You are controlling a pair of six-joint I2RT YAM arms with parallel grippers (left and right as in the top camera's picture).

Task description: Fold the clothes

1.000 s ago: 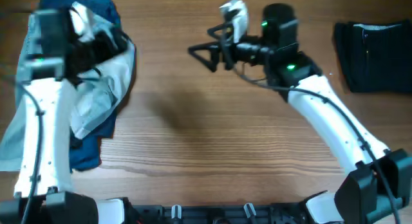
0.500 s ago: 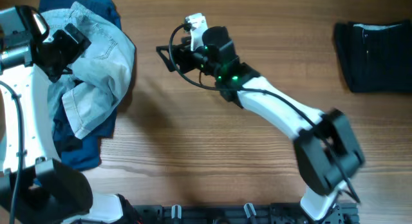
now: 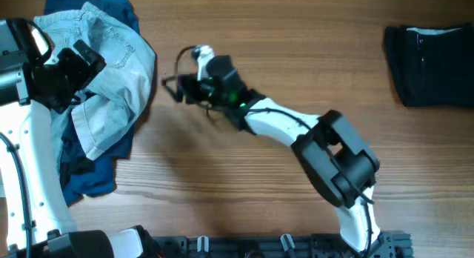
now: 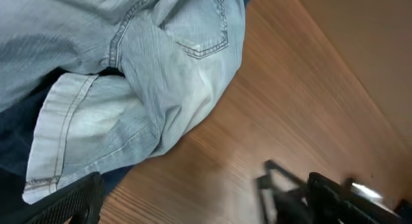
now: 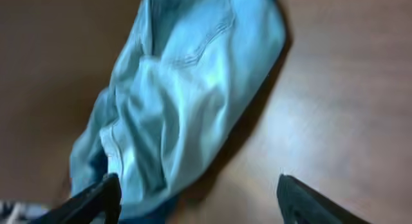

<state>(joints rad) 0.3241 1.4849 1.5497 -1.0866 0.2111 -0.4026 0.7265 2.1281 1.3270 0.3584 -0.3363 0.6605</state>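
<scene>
Right gripper (image 3: 172, 87) has its fingers spread wide with nothing in them, and the pale denim shorts (image 3: 111, 73) sit crumpled just ahead of it. Left gripper (image 3: 68, 71) hangs right over the same heap, and it isn't pinching anything. My worry: a navy garment (image 3: 89, 176) lies under the shorts, so a deep grab could snag both. The arms also look close enough to bump. The right wrist view shows the empty gap clearly. Only overhead shows the dark folded pile (image 3: 429, 65) well behind the right gripper.
</scene>
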